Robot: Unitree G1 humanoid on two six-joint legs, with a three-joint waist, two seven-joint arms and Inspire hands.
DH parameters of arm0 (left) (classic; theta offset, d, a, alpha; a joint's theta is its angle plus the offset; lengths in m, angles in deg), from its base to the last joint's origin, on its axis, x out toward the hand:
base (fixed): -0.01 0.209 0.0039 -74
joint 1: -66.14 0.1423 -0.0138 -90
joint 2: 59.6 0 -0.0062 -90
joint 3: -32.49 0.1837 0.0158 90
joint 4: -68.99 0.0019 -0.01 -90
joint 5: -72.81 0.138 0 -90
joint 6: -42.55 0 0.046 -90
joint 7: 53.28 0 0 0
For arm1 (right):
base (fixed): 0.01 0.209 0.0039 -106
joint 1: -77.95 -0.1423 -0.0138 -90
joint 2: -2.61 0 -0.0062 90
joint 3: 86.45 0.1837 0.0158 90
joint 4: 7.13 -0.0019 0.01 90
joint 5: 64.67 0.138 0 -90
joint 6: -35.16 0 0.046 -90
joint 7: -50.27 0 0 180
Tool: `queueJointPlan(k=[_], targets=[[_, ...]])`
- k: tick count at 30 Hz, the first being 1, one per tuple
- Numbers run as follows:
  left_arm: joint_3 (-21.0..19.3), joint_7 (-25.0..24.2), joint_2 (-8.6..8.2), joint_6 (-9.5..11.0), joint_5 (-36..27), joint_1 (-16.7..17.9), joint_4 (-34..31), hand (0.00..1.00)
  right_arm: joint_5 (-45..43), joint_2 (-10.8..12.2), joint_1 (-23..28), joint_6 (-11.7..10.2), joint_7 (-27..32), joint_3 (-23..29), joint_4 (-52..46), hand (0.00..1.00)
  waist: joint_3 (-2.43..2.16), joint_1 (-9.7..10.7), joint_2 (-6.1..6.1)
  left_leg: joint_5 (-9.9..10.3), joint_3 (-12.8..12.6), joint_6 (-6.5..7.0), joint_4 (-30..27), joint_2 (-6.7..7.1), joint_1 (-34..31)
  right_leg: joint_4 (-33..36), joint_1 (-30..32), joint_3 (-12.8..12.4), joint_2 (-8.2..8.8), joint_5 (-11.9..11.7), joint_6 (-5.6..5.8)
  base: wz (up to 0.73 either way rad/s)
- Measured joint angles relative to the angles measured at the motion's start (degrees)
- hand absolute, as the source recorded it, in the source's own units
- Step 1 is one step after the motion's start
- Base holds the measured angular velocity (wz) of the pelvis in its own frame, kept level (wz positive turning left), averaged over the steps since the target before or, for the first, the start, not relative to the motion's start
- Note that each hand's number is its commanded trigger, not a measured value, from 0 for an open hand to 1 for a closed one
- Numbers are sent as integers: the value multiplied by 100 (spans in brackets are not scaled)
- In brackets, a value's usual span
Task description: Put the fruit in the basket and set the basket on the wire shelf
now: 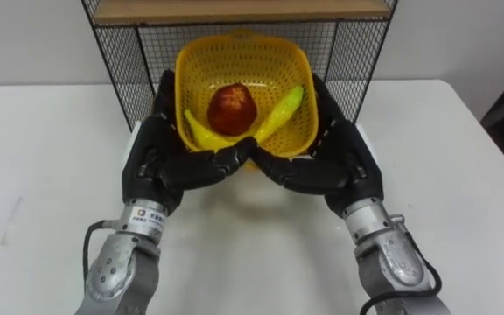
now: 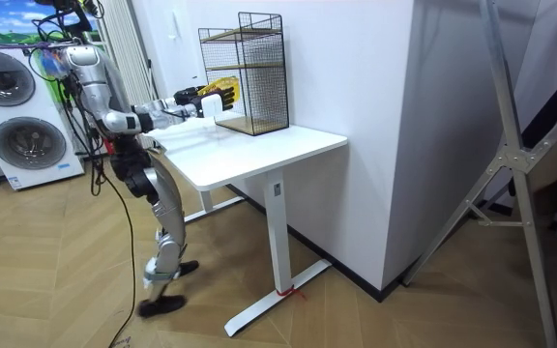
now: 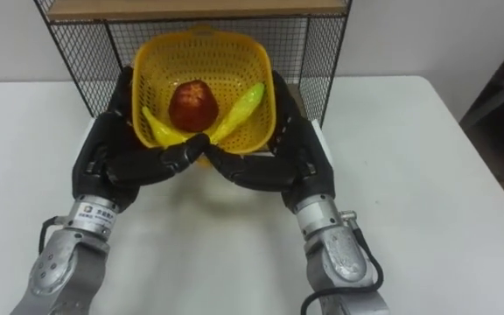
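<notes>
1. Stance. In the room view I see the robot standing at the end of the white table (image 1: 42, 175), leaning forward with both arms stretched toward the wire shelf (image 1: 116, 61). Two washing machines (image 2: 22, 126) stand behind it at the room view's left.

2. Load. The yellow basket (image 1: 234, 57) is carried between the two hands at the open front of the shelf's lower compartment, below the wooden shelf board (image 1: 234, 9). In the room view it hangs clear above the table top. I cannot tell how far its far rim reaches into the compartment.

3. Contents. A red apple (image 1: 231, 107) lies in the middle of the basket. A yellow banana (image 1: 204, 131) curves around its near side, one end to the left and the greenish end pointing up toward the right wall. Both pieces of fruit are inside the basket.

4. Left hand (image 1: 156, 162). It is clamped on the basket's left side, fingers running up the wall and thumb curled across the near rim.

5. Right hand (image 1: 344, 162). It is clamped on the basket's right side in mirror fashion. The two thumbs meet at the middle of the near rim.
</notes>
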State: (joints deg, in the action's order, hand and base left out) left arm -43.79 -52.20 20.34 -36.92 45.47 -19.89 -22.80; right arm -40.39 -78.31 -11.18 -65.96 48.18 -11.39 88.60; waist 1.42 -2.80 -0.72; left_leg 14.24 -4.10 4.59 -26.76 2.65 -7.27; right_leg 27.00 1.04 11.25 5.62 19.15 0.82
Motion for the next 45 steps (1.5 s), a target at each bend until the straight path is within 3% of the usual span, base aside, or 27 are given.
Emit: queueJointPlan(k=[6, 14, 18, 22, 29, 34, 45], targets=[[-58, 4, -6, -178, 5, 0, 34, 0, -10, 23, -234, 243, 0, 31, 178, 0, -35, -44, -86, -60, 66, -8, 255, -6, 119, -495, -246, 59, -87, -172, 24, 6], [-80, 188, -7, -309, 2, -242, 318, 0, -4, -4, -839, 372, 201, 47, 310, 0, -31, 77, -109, -81, 212, -23, 514, 9, 347, -1167, -766, 252, -182, -412, 43, 9], [-158, 278, -42, -424, -4, -878, 854, 0, 21, 37, -1096, 466, 331, 51, 594, 0, -19, 66, -109, -84, 208, -27, 551, 17, 462, -1303, -914, 271, -185, -440, 47, 0], [-227, 356, -168, -556, -11, -1286, 1291, 0, 72, 70, -1440, 600, 475, 58, 928, 0, -11, 76, -100, -86, 179, -30, 603, 9, 487, -1344, -932, 273, -189, -464, 44, -2], [-236, 510, -210, -801, -16, -1747, 2009, 0, 94, 8, -1760, 1021, 803, 53, 1194, 0, 0, 71, -84, -87, 180, -30, 610, 11, 494, -1350, -924, 274, -183, -468, 46, 0], [-294, 634, -221, -1078, -132, -2385, 2401, 0, 151, 42, -2278, 1222, 1162, 52, 1514, 0, 51, 81, 24, -94, 177, -26, 619, 19, 495, -1349, -922, 282, -175, -468, 47, 0], [-462, 782, -336, -1498, -239, -2572, 2774, 0, -16, 41, -2614, 1655, 1280, 53, 1868, 0, 21, 112, 96, -159, 164, -54, 749, 20, 588, -1350, -941, 269, -167, -469, 45, -1]])
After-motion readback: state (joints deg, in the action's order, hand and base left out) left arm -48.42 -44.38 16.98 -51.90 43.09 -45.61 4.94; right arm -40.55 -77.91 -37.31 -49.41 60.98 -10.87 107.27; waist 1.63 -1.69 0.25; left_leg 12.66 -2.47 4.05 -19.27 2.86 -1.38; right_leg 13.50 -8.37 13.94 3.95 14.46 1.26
